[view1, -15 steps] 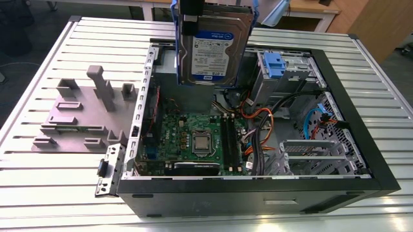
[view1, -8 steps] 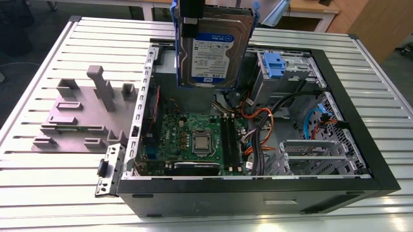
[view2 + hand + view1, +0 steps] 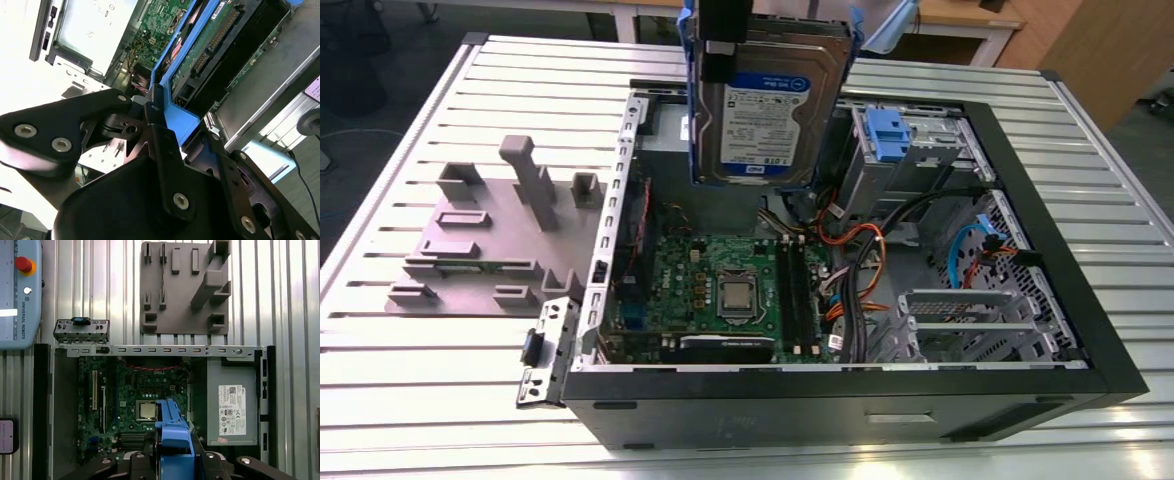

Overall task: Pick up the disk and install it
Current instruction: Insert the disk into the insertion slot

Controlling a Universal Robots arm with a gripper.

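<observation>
The disk (image 3: 767, 100) hangs upright, high over the far side of the open computer case (image 3: 1067, 290). Its white-and-blue label faces the exterior view, and a blue carrier bracket (image 3: 850, 50) edges it. My gripper (image 3: 724, 40) is shut on its top end. In the second wrist view the black fingers (image 3: 159, 131) clamp the blue bracket (image 3: 182, 122), with the disk's green circuit board (image 3: 212, 42) beyond. In the first wrist view the bracket (image 3: 172, 432) sits between the fingers, above the motherboard (image 3: 135, 395).
A drive bay with another blue-tabbed drive (image 3: 887, 135) stands at the case's far right. The grey power supply box (image 3: 232, 407) fills one case corner. Cables (image 3: 907, 250) cross the interior. A grey fixture plate (image 3: 487, 240) lies at the exterior view's left, and a teach pendant (image 3: 17, 290) rests on the slatted table.
</observation>
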